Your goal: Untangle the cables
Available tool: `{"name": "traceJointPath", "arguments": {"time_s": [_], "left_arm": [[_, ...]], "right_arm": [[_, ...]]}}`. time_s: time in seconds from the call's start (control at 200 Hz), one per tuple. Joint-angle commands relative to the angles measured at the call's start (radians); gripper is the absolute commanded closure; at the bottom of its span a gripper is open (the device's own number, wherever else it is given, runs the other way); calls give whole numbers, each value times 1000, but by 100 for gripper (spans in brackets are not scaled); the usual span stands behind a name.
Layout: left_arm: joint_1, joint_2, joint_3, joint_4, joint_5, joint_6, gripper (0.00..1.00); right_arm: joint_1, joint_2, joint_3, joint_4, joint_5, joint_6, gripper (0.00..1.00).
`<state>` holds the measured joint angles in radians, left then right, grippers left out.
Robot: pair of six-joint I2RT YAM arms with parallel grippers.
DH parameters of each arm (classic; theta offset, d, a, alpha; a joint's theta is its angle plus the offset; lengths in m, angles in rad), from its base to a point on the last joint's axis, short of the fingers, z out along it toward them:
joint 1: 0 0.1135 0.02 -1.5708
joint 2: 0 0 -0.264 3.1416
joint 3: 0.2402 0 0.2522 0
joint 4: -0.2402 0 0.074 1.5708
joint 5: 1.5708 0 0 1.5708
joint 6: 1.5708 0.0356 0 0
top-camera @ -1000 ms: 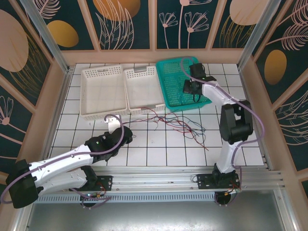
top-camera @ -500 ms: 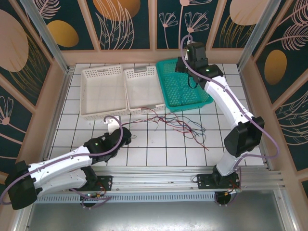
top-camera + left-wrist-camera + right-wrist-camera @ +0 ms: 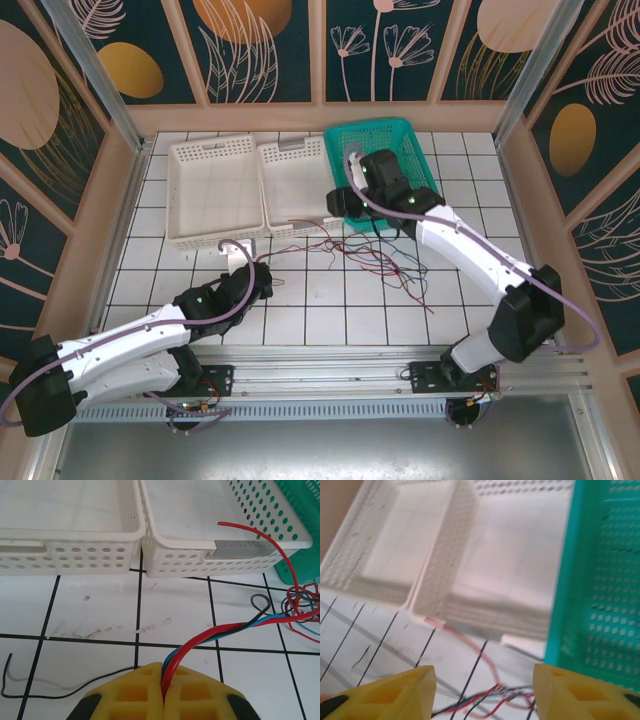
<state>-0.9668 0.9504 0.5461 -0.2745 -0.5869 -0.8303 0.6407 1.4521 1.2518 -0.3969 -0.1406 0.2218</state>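
Left gripper (image 3: 163,682), bottom centre of left wrist view: yellow pads together, clamped on cables (image 3: 225,628), red, black and blue strands. Strands run right into loose tangle on white tiles. Right gripper (image 3: 482,692) over tangle, fingers apart. Beyond: two white baskets (image 3: 215,190), teal basket (image 3: 400,150) at upper right.

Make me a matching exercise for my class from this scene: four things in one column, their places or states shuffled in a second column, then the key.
Things
1. left gripper
2. right gripper
3. green basket
4. cables

Places or states
A. jaws standing apart
B. trailing in a tangle over the white tiles
C. shut on a bundle of wires
D. at the right end of the row, beside the white baskets

Pairs: 1-C; 2-A; 3-D; 4-B
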Motion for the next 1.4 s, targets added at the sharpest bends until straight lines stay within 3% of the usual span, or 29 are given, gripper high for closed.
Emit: {"name": "traceJointPath", "arguments": {"time_s": [0.0,0.195,0.435,0.566,0.666,0.866,1.026,1.211,1.396], "left_arm": [[4,-12,3,37,6,24,100],[4,-44,-3,47,15,30,100],[4,-79,-9,24,8,32,100],[3,-79,-10,25,15,31,100],[4,-81,-11,32,19,32,100],[4,-116,-6,-11,-5,31,100],[4,-153,22,-145,-77,11,100],[4,-217,50,-273,-135,-33,100],[4,-241,111,-381,-197,-85,100]], "right_arm": [[60,-64,-100,90,-67,3,43],[156,-78,-256,126,1,8,40],[162,-76,-376,166,85,60,42],[162,-62,-405,225,57,82,44],[162,-37,-410,271,28,101,56],[155,-74,-403,224,149,103,99],[62,-243,-442,144,253,138,100],[-151,-468,-502,83,208,153,100],[-272,-589,-483,-11,242,169,100]]}}
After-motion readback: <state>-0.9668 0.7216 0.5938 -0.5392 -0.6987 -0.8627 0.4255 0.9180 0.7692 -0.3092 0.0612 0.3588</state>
